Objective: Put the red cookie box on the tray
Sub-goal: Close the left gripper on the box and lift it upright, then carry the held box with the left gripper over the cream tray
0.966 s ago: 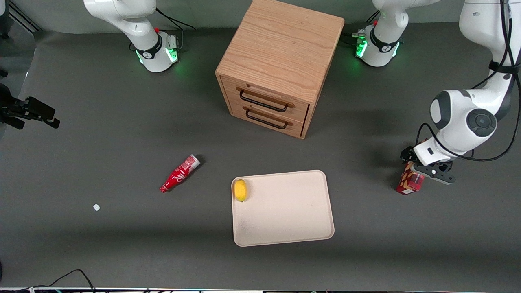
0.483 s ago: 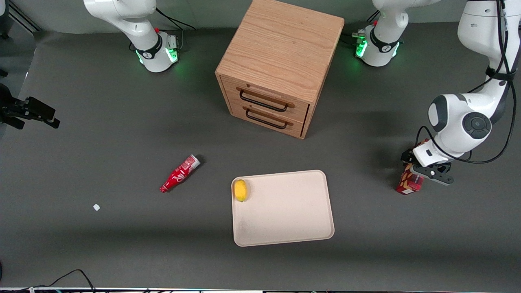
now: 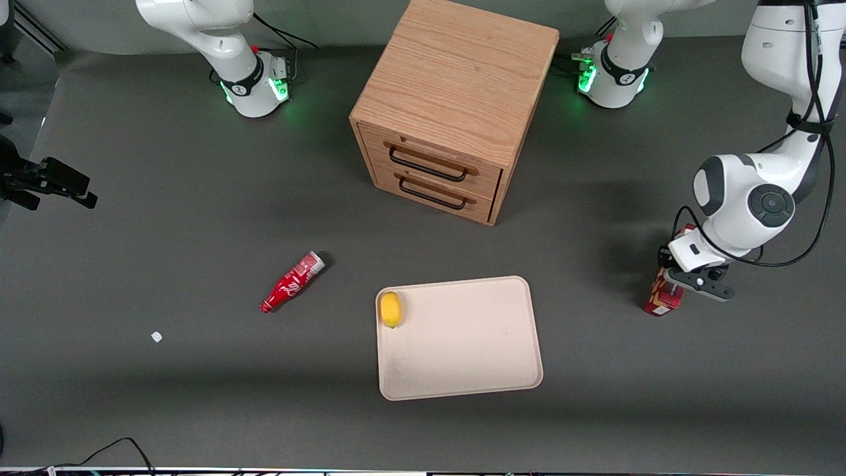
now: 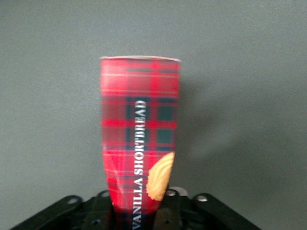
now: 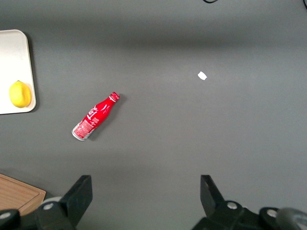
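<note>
The red cookie box [image 3: 662, 299], dark red plaid with a tan cookie picture, is at the working arm's end of the table, well to the side of the tray. My left gripper [image 3: 675, 283] is over its top end, shut on it. In the left wrist view the box [image 4: 140, 124] stands out from between the black fingers [image 4: 169, 211], which press on both of its sides, with grey table under it. The beige tray [image 3: 462, 344] lies near the table's middle, nearer the front camera than the cabinet.
A yellow lemon [image 3: 390, 309] lies on the tray at the edge toward the parked arm. A small red bottle [image 3: 291, 282] lies on the table beside the tray. A wooden drawer cabinet [image 3: 456, 99] stands farther back. A small white scrap [image 3: 156, 336] lies toward the parked arm's end.
The left arm's wrist and elbow have come down slightly. The gripper stays on the box, which has hardly moved.
</note>
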